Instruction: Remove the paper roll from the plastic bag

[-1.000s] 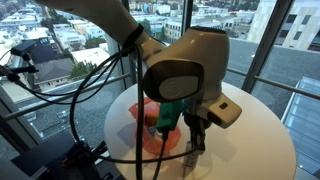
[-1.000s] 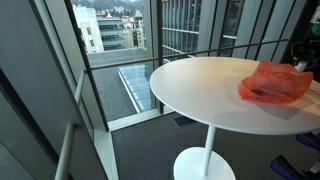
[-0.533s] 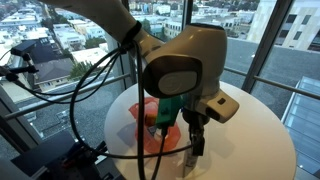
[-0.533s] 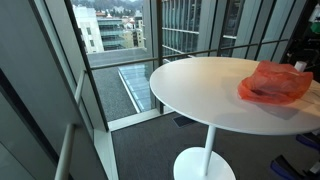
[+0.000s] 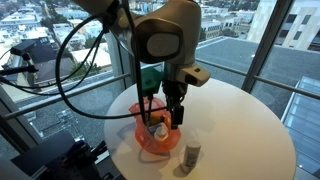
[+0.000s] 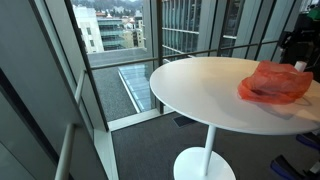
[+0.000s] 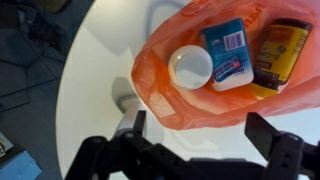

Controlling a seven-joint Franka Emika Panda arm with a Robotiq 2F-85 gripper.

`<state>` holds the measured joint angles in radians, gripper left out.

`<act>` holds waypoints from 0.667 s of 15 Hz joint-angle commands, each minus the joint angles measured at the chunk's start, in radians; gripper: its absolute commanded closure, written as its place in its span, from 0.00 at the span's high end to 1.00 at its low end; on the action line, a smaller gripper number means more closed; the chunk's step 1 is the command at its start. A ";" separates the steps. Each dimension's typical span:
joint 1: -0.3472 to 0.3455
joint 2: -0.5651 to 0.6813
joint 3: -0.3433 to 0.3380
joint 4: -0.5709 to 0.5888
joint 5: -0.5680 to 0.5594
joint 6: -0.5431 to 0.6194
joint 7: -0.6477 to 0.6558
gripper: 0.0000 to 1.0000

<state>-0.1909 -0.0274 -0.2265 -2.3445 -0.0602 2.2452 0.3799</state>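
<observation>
The paper roll point(image 5: 190, 156) stands upright on the white round table point(image 5: 240, 120), outside the orange plastic bag point(image 5: 150, 138) and just off its near edge. My gripper point(image 5: 176, 117) hangs above the bag's edge, up and away from the roll, open and empty. In the wrist view the gripper point(image 7: 200, 135) shows two dark fingers point(image 7: 135, 125) spread wide over bare tabletop, with the bag point(image 7: 165, 100) just beyond them. The bag point(image 6: 275, 82) also lies near the table's far side in an exterior view.
Inside the bag lie a white round lid or tub point(image 7: 190, 67), a blue and white packet point(image 7: 228, 52) and a yellow-brown jar point(image 7: 282, 50). Glass walls and a railing point(image 5: 285, 85) surround the table. Black cables point(image 5: 75, 70) loop beside the arm.
The gripper opened and let go of the paper roll, which now stands alone on the table. The arm lifted and drew back over the bag.
</observation>
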 commanded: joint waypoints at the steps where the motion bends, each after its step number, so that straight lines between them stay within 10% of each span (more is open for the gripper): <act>1: 0.027 -0.071 0.047 0.011 -0.006 -0.133 -0.080 1.00; 10: 0.090 -0.226 0.130 0.027 -0.013 -0.419 -0.278 1.00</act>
<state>-0.1089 -0.1843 -0.1111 -2.3242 -0.0609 1.9037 0.1615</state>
